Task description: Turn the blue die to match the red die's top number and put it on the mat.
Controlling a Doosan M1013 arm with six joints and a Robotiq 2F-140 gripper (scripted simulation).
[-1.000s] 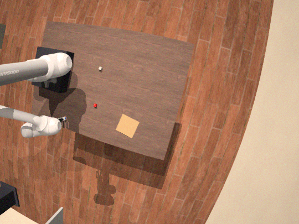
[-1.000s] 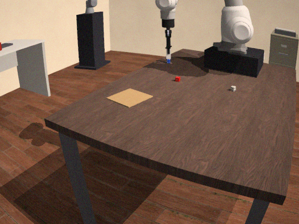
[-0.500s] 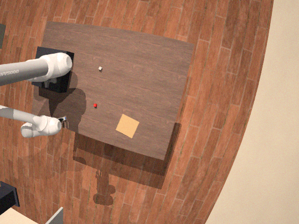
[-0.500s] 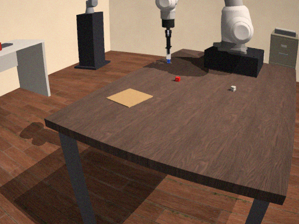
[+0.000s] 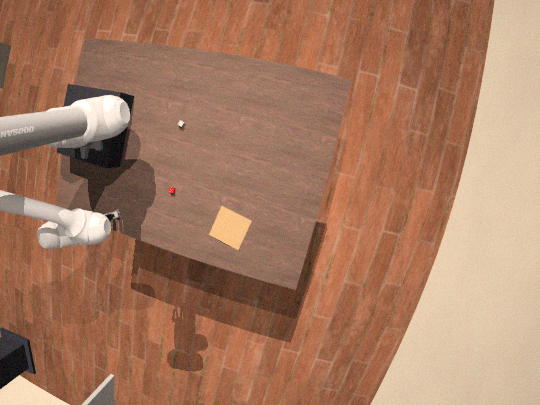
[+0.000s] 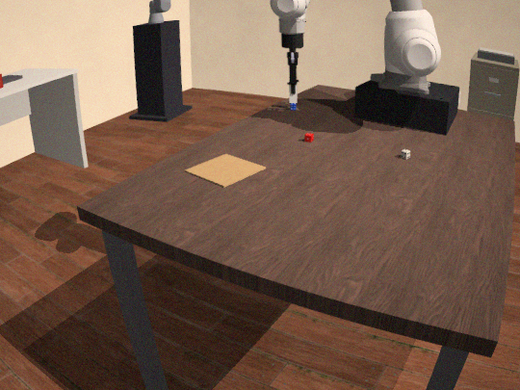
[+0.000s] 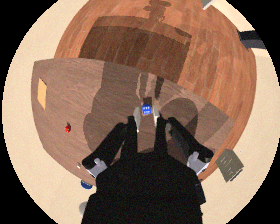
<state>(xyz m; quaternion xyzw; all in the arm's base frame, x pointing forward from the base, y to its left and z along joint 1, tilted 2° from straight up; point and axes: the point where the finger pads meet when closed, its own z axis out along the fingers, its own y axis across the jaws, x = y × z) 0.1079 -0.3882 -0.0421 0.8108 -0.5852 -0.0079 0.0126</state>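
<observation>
The blue die [image 5: 118,214] [image 6: 293,106] [image 7: 146,109] is near the table's left edge in the exterior view, with several pips on its upper face in the wrist view. My gripper [image 6: 293,102] [image 7: 146,111] points down right over it, fingers partly open, one on each side of the die with a narrow gap. Contact cannot be made out. The red die [image 5: 172,190] [image 6: 309,138] [image 7: 68,128] sits on the table between the gripper and the mat; its top number is too small to read. The tan mat [image 5: 230,228] [image 6: 225,169] [image 7: 42,93] lies flat, with no die on it.
A white die [image 5: 181,123] [image 6: 405,154] sits on the brown table [image 5: 260,138] [image 6: 337,205], away from the mat. The arm's black base block [image 5: 95,158] [image 6: 409,111] stands at the table's end. The blue die is close to the table edge.
</observation>
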